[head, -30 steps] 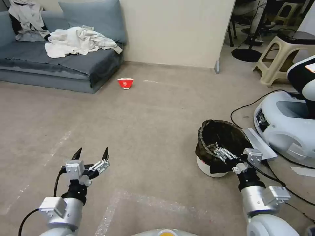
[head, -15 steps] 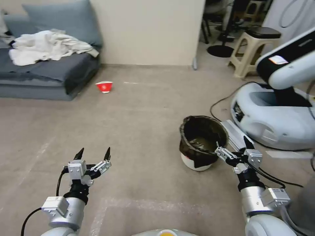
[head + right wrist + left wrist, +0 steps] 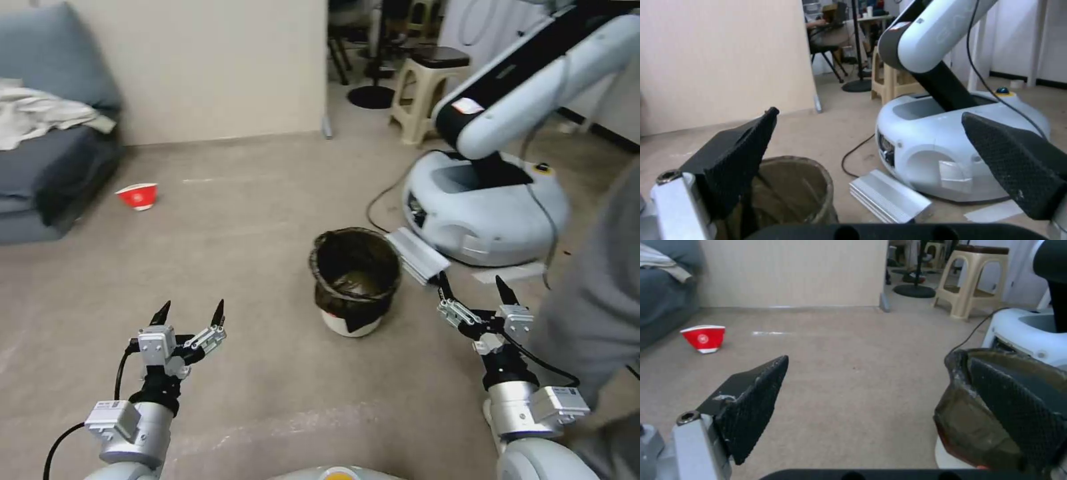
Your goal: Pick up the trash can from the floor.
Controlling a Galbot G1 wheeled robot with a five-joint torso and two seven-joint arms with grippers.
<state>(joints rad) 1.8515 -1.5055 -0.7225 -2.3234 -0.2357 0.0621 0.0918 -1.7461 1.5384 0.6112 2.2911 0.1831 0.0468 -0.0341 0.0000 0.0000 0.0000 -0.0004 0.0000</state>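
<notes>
Your trash can, a small round white bucket with a crinkled dark bag folded over its rim, stands upright on the scuffed beige floor just right of frame centre. Your right gripper hovers beside it at lower right with its black textured fingers spread and empty. Your left gripper at lower left is likewise spread.

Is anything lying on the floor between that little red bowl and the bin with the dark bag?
No. In the head view, only bare beige floor separates the red paper bowl from the bag-lined white trash can.

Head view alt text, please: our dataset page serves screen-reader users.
A bag-lined trash can stands on the floor between the open left gripper and open right gripper, neither touching it. A red bowl lies near a sofa.
</notes>
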